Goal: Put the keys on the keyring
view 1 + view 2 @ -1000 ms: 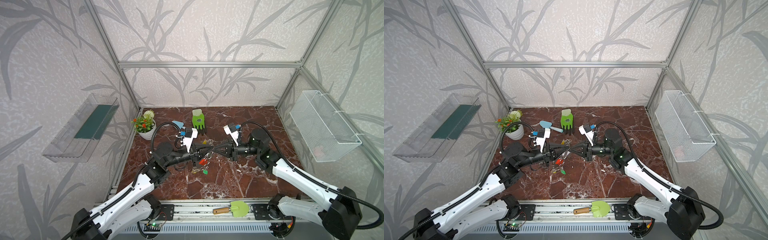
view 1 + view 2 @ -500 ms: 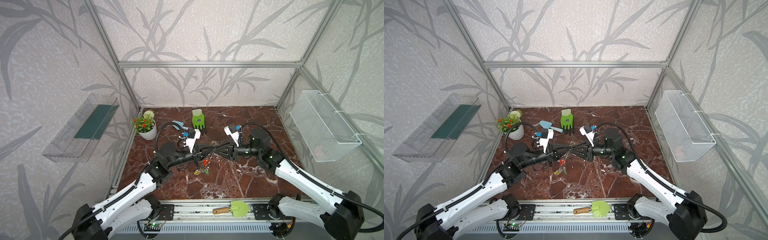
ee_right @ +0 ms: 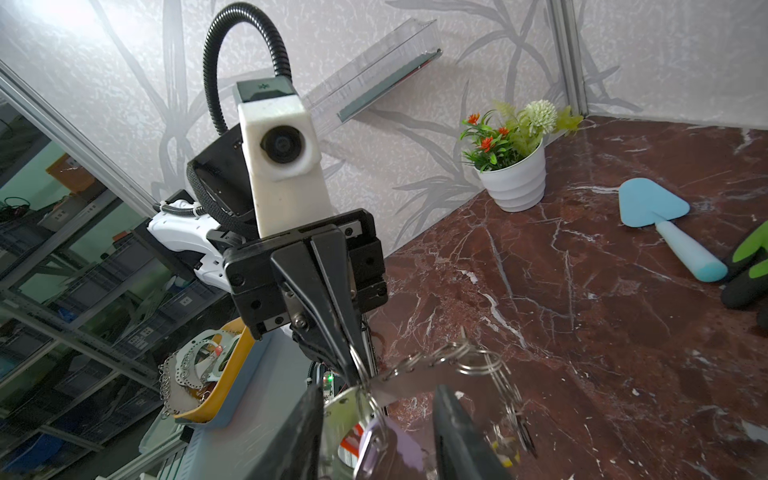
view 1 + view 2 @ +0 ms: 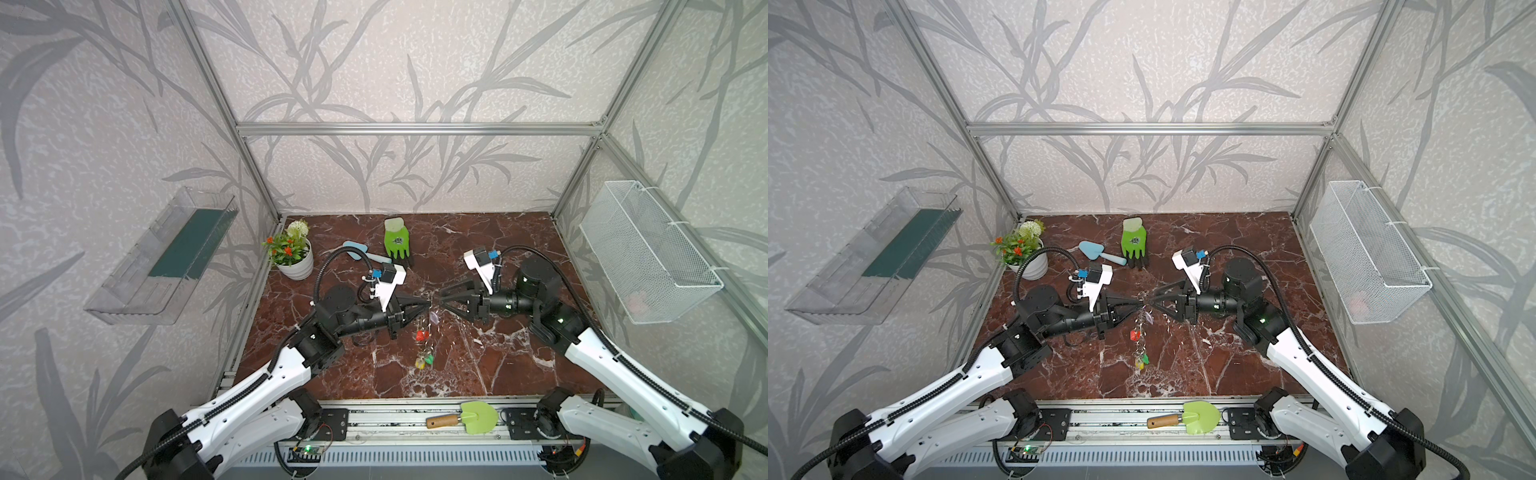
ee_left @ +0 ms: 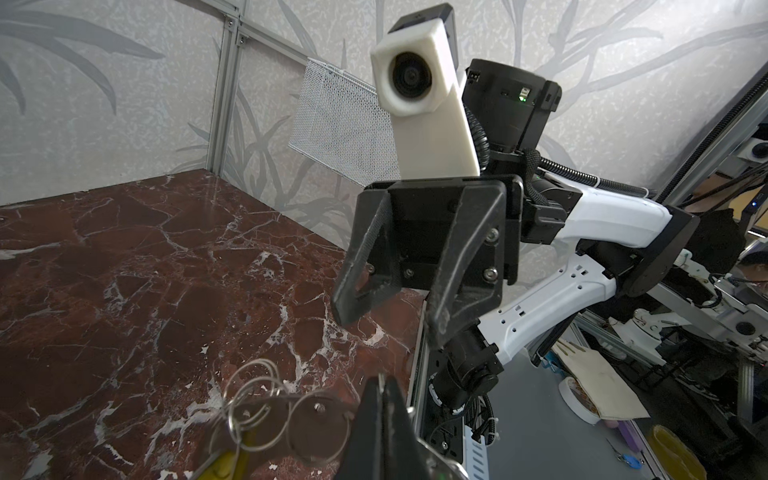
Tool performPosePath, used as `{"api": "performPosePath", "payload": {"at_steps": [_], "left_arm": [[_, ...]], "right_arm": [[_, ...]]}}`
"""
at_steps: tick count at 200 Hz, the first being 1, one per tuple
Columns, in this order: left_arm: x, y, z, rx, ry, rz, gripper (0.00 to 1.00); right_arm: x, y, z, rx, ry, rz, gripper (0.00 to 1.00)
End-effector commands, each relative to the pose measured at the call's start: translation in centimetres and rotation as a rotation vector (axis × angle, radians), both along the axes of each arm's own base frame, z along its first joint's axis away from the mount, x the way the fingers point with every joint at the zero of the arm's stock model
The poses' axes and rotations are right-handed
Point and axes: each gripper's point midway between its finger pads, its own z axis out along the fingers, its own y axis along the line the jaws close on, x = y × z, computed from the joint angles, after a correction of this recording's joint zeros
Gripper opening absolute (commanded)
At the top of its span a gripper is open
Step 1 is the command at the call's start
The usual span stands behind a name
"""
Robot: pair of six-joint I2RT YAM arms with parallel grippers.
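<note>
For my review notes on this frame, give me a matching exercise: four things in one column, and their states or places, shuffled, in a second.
Things:
1. left gripper
2. right gripper
3. green trowel
4. blue trowel

States or places:
A. jaws apart
B. lying on the front rail
C. shut on the keyring
D. on the marble floor, beside the green glove

Pairs: 1-C, 2-A, 3-B, 4-D.
</note>
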Motion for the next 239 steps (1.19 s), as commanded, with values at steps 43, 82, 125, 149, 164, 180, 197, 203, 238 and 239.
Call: {"api": "performPosePath", "payload": {"at_steps": [43, 82, 125, 149, 164, 180, 197, 203, 238, 239], "left_arm": [[-1.2, 0.1, 3.1, -0.058, -0.094, -0.041, 0.00], [-0.8, 0.3, 3.2, -0.056, -0.098, -0.018, 0.00], [-0.4, 0.6, 3.5, -0.062, -0.107, 0.008, 0.00], [-0.2, 0.8, 3.9, -0.071, -0.117, 0.022, 0.00], [-0.2, 0.8, 4.1, -0.078, -0.122, 0.023, 0.00], [-0.1, 0.9, 4.2, -0.079, -0.123, 0.027, 0.00], [-0.1, 1.0, 4.5, -0.086, -0.129, 0.031, 0.00], [-0.1, 1.0, 4.6, -0.087, -0.130, 0.032, 0.00], [-0.1, 1.2, 4.9, -0.087, -0.139, 0.038, 0.00], [-0.1, 1.2, 4.9, -0.087, -0.140, 0.039, 0.00]], "right_arm": [[-1.3, 1.4, 0.6, 0.037, -0.025, 0.120, 0.38], [-1.8, 1.8, 0.3, 0.039, -0.018, 0.156, 0.28], [-2.2, 1.8, 0.1, 0.042, -0.015, 0.175, 0.23], [-2.4, 1.9, -0.1, 0.042, -0.012, 0.186, 0.23], [-2.5, 2.0, -0.2, 0.041, -0.009, 0.192, 0.24], [-2.5, 2.0, -0.3, 0.041, -0.008, 0.192, 0.27], [-2.5, 2.0, -0.4, 0.040, -0.008, 0.193, 0.31], [-2.5, 2.0, -0.4, 0.040, -0.008, 0.192, 0.32], [-2.3, 2.0, -0.6, 0.037, -0.011, 0.177, 0.33], [-2.3, 2.1, -0.6, 0.036, -0.010, 0.177, 0.33]]}}
